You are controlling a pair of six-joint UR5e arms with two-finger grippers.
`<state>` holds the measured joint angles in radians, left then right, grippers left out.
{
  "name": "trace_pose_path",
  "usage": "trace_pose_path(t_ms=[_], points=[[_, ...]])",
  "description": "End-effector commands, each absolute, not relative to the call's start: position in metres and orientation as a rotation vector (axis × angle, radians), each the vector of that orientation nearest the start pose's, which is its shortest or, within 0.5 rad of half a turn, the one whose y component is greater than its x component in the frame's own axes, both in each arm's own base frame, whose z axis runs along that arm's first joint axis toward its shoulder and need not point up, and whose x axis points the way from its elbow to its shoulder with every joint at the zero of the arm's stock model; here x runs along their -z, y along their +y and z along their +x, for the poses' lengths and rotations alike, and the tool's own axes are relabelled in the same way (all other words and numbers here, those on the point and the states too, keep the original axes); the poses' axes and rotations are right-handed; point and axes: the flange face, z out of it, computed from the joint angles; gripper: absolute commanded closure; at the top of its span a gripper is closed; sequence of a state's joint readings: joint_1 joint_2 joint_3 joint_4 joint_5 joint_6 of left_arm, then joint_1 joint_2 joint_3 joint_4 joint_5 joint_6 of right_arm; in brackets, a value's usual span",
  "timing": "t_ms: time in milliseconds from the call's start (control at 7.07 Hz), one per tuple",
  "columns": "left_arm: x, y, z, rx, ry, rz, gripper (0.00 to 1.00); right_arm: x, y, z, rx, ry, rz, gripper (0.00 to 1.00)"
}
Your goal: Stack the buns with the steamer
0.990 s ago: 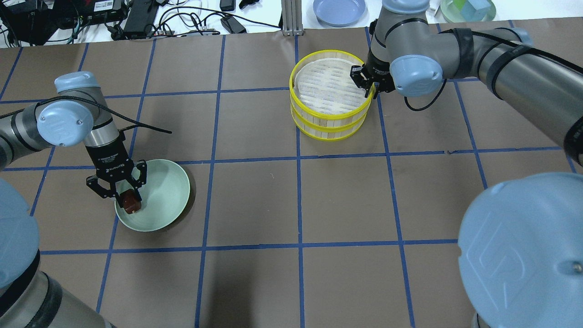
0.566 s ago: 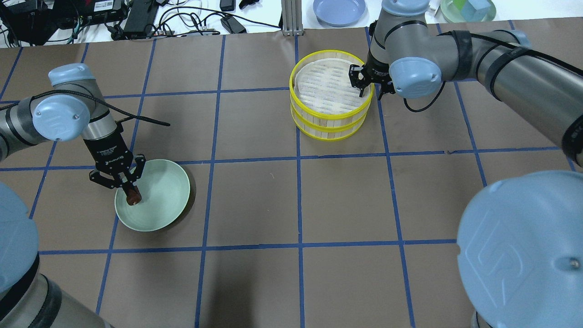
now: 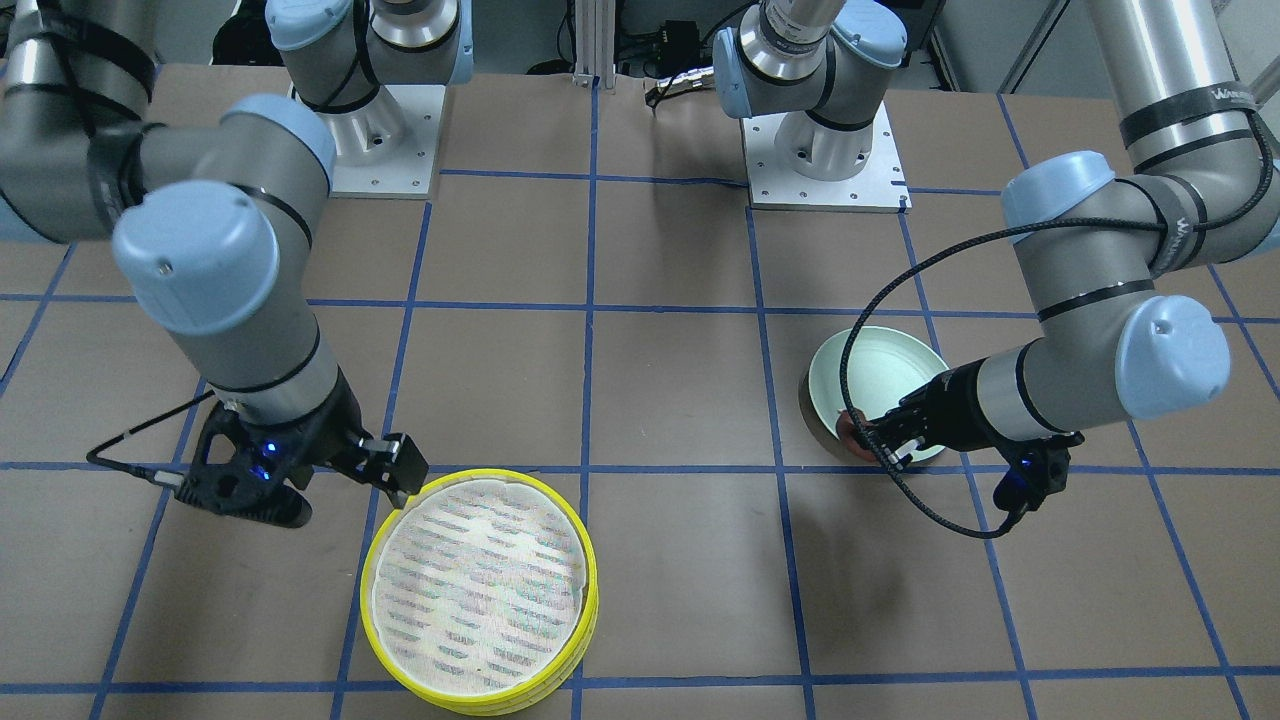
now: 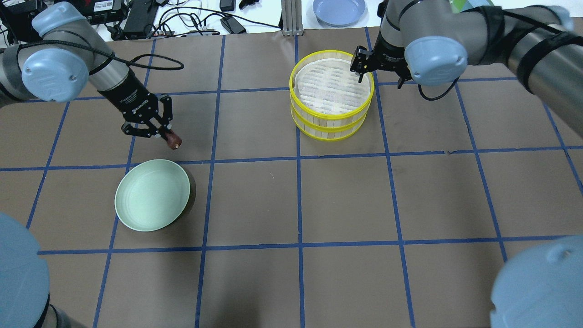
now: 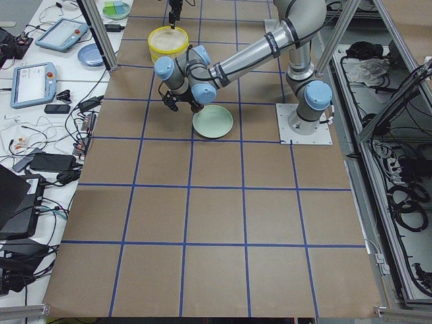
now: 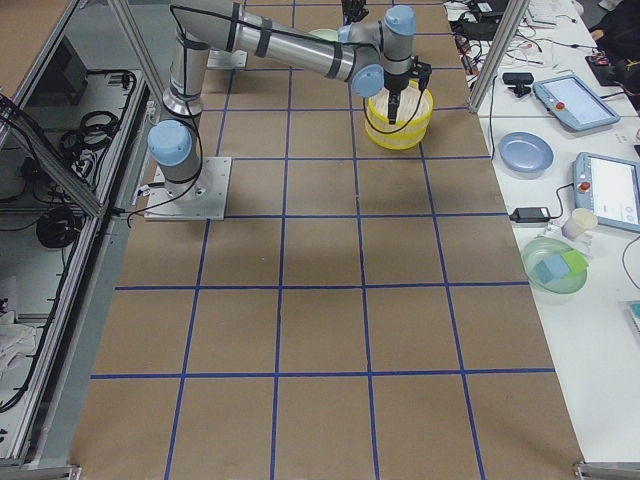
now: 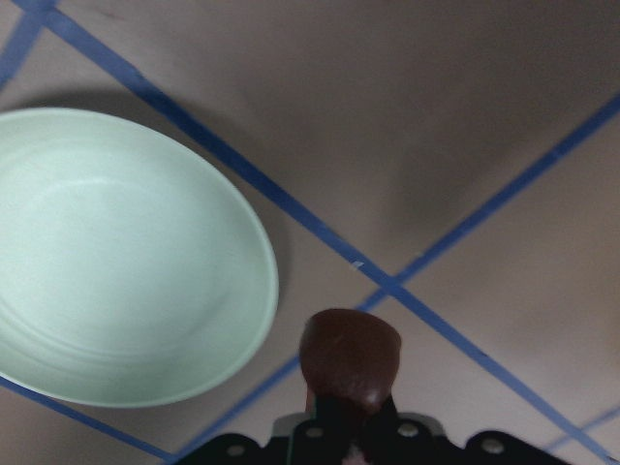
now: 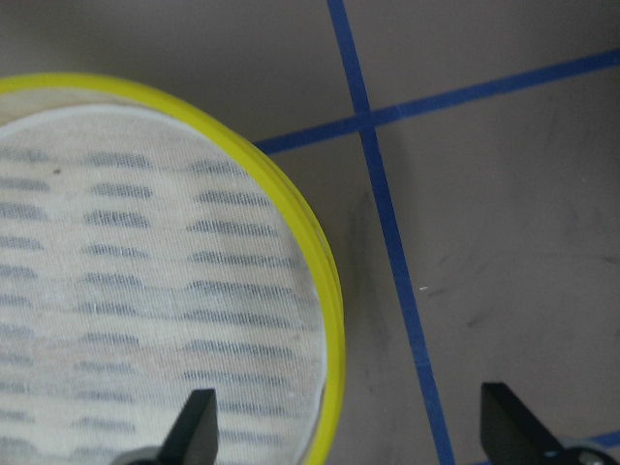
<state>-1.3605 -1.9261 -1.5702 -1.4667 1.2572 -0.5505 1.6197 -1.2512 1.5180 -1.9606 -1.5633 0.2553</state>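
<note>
Bun [image 4: 173, 144], one, in left end effector [image 4: 168, 138], two steamer tiers [image 4: 331, 124], one plate [image 4: 152, 196]

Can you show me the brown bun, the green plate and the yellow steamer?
brown bun [image 4: 173, 144], overhead view, its rounded end.
green plate [image 4: 152, 195], overhead view, its bare middle.
yellow steamer [image 4: 330, 125], overhead view, its front wall.

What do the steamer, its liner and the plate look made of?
Steamer: pale slatted walls, likely bamboo or wood, with glossy yellow bands, perhaps plastic. Liner: white woven cloth, slats showing through. Plate: smooth pale green, faint sheen; plastic or glazed ceramic, cannot tell.
</note>
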Motion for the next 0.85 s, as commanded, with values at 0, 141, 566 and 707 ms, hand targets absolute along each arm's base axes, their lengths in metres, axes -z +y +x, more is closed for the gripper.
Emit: trace_pose_path(t_ms=[0,141,566,707], points=[[-0.367,-0.645,-0.102,-0.368,3.305,-1.665,1.0,-0.475,-0.536,0.156,0.123,3.119,0.168,0.0],[-0.374,-0.653,-0.137,-0.283,3.377,-1.7,1.0,-0.503,-0.515,0.156,0.167,3.113,0.147,0.0],[-0.339,-0.657,-0.23,-0.355,3.59,-1.547,1.0,-0.516,-0.502,0.152,0.182,3.15,-0.027,0.0],[-0.319,-0.663,-0.245,-0.332,3.625,-1.52,1.0,-0.517,-0.503,0.151,0.197,3.155,-0.048,0.0]])
